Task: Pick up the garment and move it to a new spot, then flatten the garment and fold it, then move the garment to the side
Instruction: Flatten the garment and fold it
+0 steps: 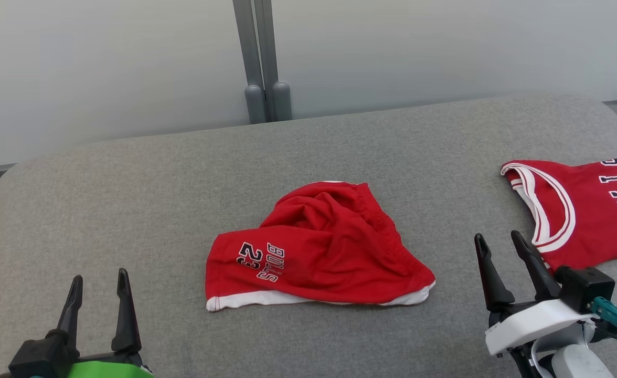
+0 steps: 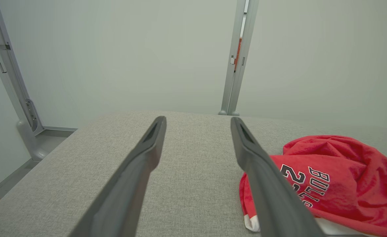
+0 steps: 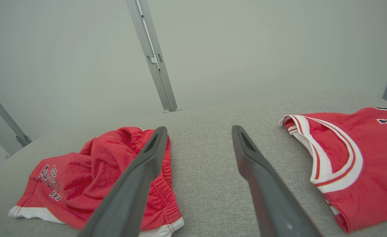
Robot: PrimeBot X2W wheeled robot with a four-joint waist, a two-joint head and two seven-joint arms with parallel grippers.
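The jaws of the left gripper (image 1: 100, 275) and the right gripper (image 1: 497, 235) are wide apart and hold nothing, and the red shorts (image 1: 314, 252) lie crumpled in the middle of the gray table (image 1: 130, 199), so I think no step is done yet.

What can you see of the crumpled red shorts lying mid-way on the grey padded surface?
The crumpled red fabric shorts lie bunched and unfolded. White trim edges the hem nearest the robot; BULLS 23 lettering shows on their left part; a gathered waistband runs down the right side. They rest on the grey woven surface, touched by nothing else.
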